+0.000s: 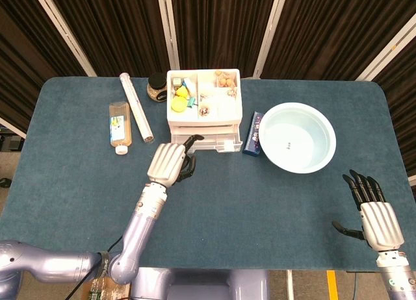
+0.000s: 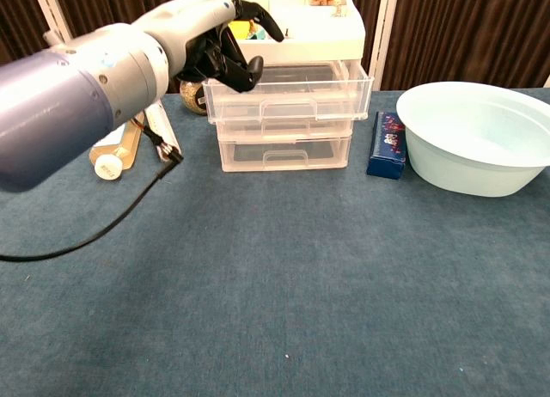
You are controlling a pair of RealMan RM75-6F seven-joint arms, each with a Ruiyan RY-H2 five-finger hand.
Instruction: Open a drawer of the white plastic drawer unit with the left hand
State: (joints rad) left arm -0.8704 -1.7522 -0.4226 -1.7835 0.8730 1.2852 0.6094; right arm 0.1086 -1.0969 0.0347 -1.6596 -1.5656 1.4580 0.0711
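Note:
The white plastic drawer unit (image 1: 203, 118) stands at the back middle of the table, its top tray filled with small items. In the chest view its clear top drawer (image 2: 292, 94) juts out a little beyond the two lower drawers (image 2: 284, 152). My left hand (image 1: 170, 162) is raised just in front of the unit's left side, fingers curled in with one finger stretched toward the top drawer's left corner. The chest view shows the left hand (image 2: 219, 46) overlapping that corner; I cannot tell if it touches. My right hand (image 1: 370, 208) hovers at the near right, fingers spread, holding nothing.
A pale blue bowl (image 1: 297, 136) and a small blue box (image 1: 252, 134) lie right of the unit. Left of it are a jar (image 1: 156, 87), a long tube (image 1: 136, 108) and a bottle (image 1: 119, 126) lying flat. A black cable (image 2: 129, 212) hangs from my left arm.

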